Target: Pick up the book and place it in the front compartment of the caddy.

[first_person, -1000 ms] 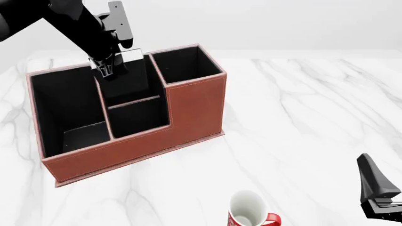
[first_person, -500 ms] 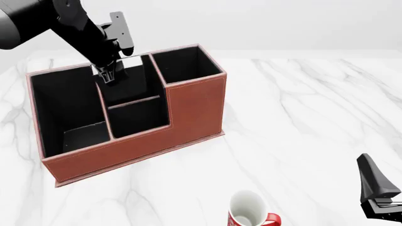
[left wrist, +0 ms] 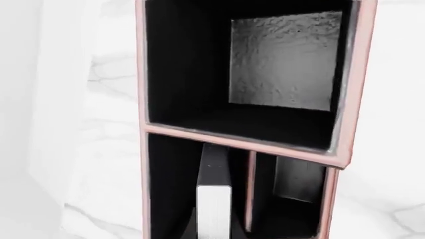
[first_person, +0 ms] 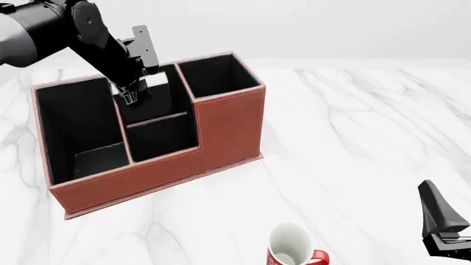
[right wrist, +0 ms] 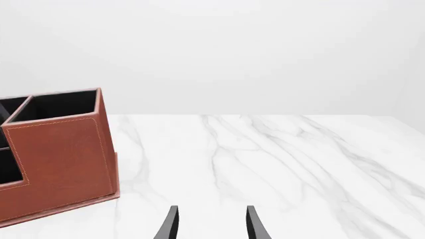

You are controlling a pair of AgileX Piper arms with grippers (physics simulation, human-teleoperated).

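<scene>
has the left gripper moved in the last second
Yes. In the front view the left gripper has sunk lower and slightly nearer against the reddish-brown leather-look caddy, deeper into its middle tall-walled section.

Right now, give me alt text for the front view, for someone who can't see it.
The left pincer reaches down into a middle section of the brown caddy on a white marble table. A white-and-red mug stands near the front edge, and the right pincer waits at the lower right.

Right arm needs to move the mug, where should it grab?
Grip the mug by its rim wall from above, one finger inside, one outside: it stands upright with its mouth open upward. Pick the rim away from the red handle, which sticks out toward the side of the right pincer.
</scene>
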